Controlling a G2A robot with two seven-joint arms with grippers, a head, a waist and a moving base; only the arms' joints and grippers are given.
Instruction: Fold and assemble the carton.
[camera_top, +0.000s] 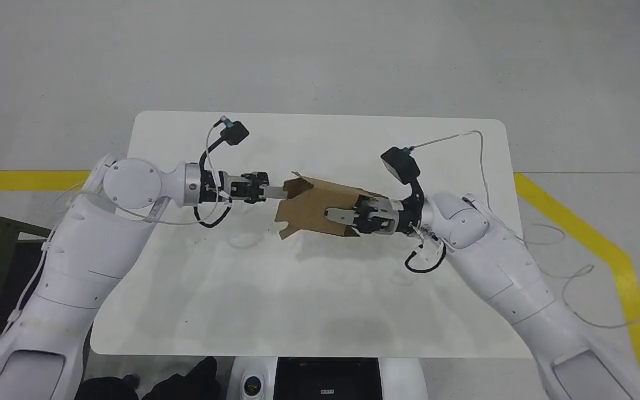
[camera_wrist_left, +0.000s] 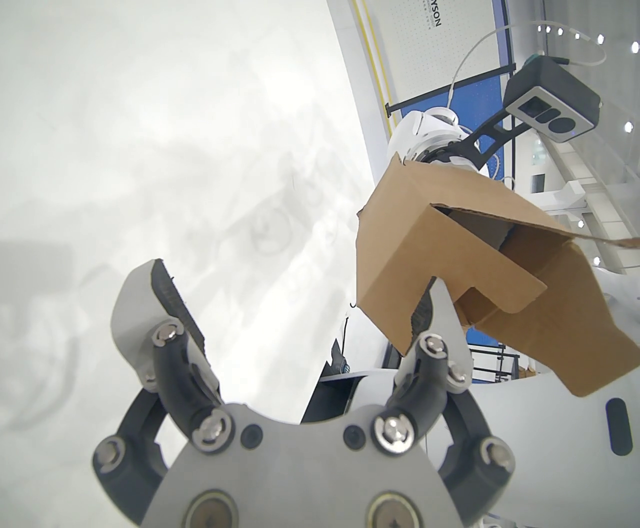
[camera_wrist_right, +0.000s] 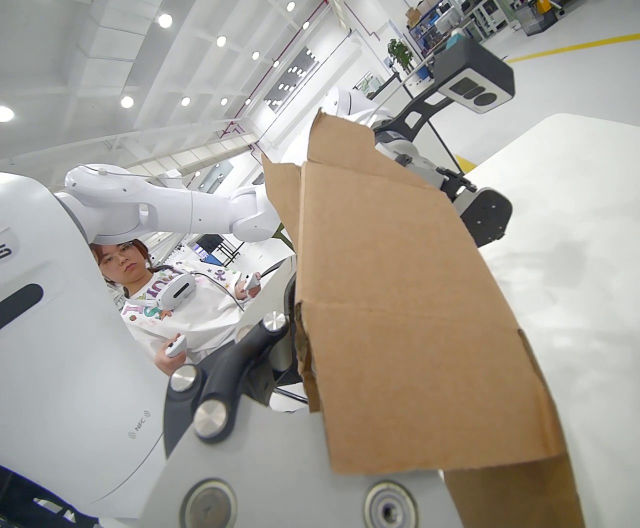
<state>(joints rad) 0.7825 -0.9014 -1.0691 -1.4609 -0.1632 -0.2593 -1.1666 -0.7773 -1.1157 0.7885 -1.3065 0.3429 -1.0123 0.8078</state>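
Note:
A brown cardboard carton (camera_top: 325, 205), partly unfolded with loose flaps at its end, hangs above the middle of the white table. My right gripper (camera_top: 340, 215) is shut on its side wall. In the right wrist view the carton (camera_wrist_right: 400, 300) covers most of that gripper, with one dark finger (camera_wrist_right: 260, 340) showing beside it. My left gripper (camera_top: 272, 189) stands open at the carton's flap end. In the left wrist view the left gripper (camera_wrist_left: 297, 280) is spread wide, and one fingertip (camera_wrist_left: 440, 305) touches the edge of a flap of the carton (camera_wrist_left: 450, 250); nothing sits between its fingers.
The white table (camera_top: 200, 300) has bare surface around and below the carton. A thin cable (camera_top: 450, 135) arcs over the table's far right corner. Yellow floor tape (camera_top: 570, 220) runs beside the table.

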